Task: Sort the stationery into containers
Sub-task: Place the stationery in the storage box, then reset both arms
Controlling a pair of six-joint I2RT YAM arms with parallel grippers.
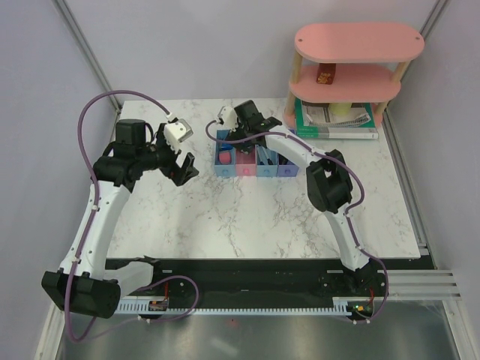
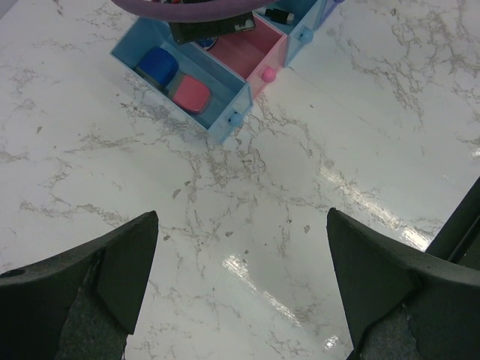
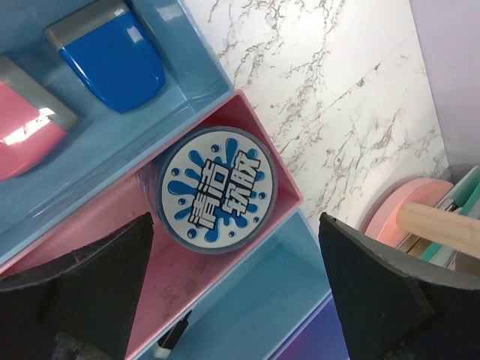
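The containers (image 1: 256, 171) are four joined bins at the back of the table. In the right wrist view the round tub of cleaning gel lies in the pink bin (image 3: 97, 240). A blue eraser (image 3: 112, 56) and a pink eraser (image 3: 22, 124) lie in the light blue bin (image 3: 191, 67) beside it. A black item's tip (image 3: 174, 335) shows in the second light blue bin (image 3: 300, 277). My right gripper (image 3: 236, 217) is open and empty just above the tub. My left gripper (image 2: 241, 217) is open and empty over bare table, left of the bins; both erasers (image 2: 191, 94) show there too.
A pink oval two-tier shelf (image 1: 352, 67) stands at the back right with a small red box (image 1: 325, 75) on its lower tier. A green-edged book (image 1: 334, 120) lies under it. The marble table (image 1: 247, 217) ends near the arm bases.
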